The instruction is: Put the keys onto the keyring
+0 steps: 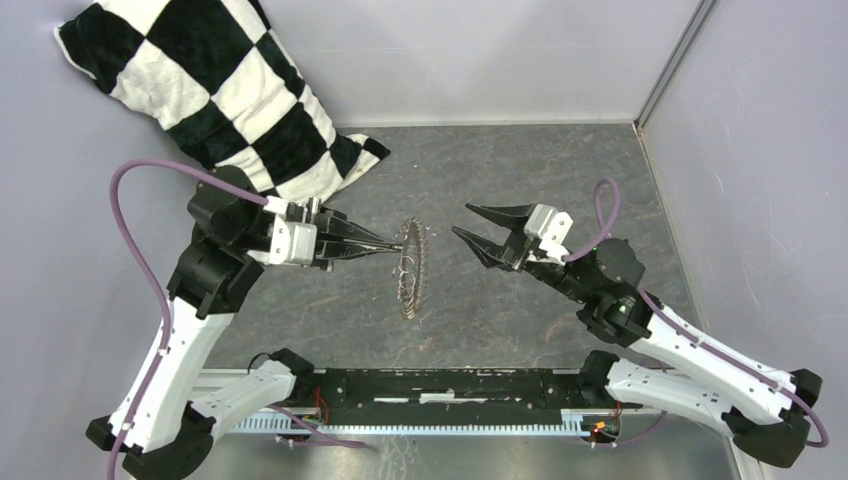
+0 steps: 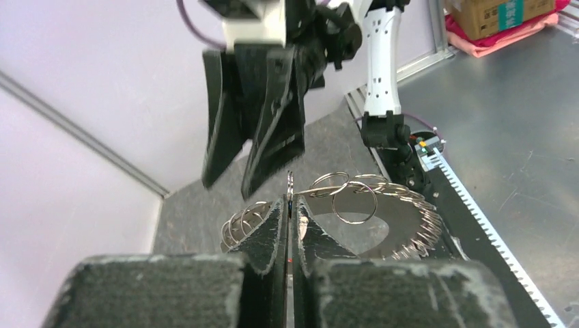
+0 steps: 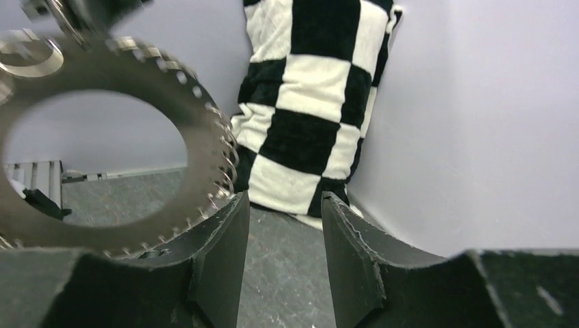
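The keyring (image 1: 412, 270), a toothed metal disc with a hollow centre, stands on edge in mid-air over the grey floor. My left gripper (image 1: 400, 245) is shut on a thin ring at its upper rim, seen edge-on (image 2: 290, 184) in the left wrist view, with the disc (image 2: 403, 219) and small loose rings beyond. A tiny red speck (image 2: 290, 260) shows deep between the left jaws; I cannot tell if it belongs to the keys. My right gripper (image 1: 460, 220) stands open and empty just right of the keyring (image 3: 205, 137); nothing lies between its fingers (image 3: 285, 201).
A black-and-white checkered cushion (image 1: 220, 90) leans in the back left corner. Lilac walls close the back and both sides. The arms' black base rail (image 1: 440, 390) runs along the near edge. A cardboard box (image 2: 498, 14) sits outside the cell.
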Motion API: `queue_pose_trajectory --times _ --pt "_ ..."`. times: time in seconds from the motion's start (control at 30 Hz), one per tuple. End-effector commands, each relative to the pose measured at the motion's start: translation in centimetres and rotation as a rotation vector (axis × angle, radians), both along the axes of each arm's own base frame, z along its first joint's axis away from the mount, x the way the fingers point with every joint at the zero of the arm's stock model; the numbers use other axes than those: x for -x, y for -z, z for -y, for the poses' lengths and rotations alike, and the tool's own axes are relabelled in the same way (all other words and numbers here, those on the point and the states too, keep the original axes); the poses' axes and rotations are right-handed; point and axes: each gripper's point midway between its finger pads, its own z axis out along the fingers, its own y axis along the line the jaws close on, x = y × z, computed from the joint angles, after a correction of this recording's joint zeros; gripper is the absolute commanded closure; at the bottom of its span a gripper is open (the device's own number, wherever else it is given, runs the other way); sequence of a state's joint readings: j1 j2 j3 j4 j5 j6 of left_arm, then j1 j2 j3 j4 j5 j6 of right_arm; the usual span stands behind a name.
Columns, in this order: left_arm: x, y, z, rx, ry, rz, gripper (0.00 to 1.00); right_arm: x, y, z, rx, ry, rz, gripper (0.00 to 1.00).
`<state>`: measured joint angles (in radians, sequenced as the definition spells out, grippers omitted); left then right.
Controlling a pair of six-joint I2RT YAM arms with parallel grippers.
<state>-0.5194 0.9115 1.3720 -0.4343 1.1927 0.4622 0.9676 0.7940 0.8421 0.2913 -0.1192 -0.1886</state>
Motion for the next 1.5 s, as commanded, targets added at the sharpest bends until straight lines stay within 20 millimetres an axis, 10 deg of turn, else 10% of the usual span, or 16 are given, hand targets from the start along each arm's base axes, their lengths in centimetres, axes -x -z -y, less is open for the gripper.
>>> queue_pose_trajectory --times 0.0,0.6,0.7,0.83,1.1,1.23,1.47 --pt "3.5 -3.9 -0.7 0.075 0.152 0.127 0.98 -0.8 -0.5 0.5 -0.040 0.050 0.011 0.51" --pt "6.9 -7.2 -1.8 0.147 0.273 0.285 0.98 -3.0 0.6 0.3 -0.034 0.136 -0.073 0.49" --pt "5.4 -5.3 -1.2 0.116 0.221 0.208 0.98 -6.8 5.2 0.9 0.047 0.327 -0.229 0.46" --pt "3.0 -0.6 -0.6 0.041 0.144 0.177 0.98 -11.4 16.6 4.3 0.185 0.591 -0.502 0.42" --pt "0.2 6.9 -0.4 -0.093 0.045 0.159 0.98 -13.2 34.3 15.9 0.070 0.981 -0.901 0.38" --pt "-0.5 8.8 -0.3 -0.122 0.023 0.138 0.98 -13.3 38.2 18.1 0.077 1.094 -0.990 0.40" --pt "-0.5 10.2 -0.5 -0.138 0.014 0.145 0.98 -15.8 38.6 18.3 0.013 1.038 -1.015 0.44"
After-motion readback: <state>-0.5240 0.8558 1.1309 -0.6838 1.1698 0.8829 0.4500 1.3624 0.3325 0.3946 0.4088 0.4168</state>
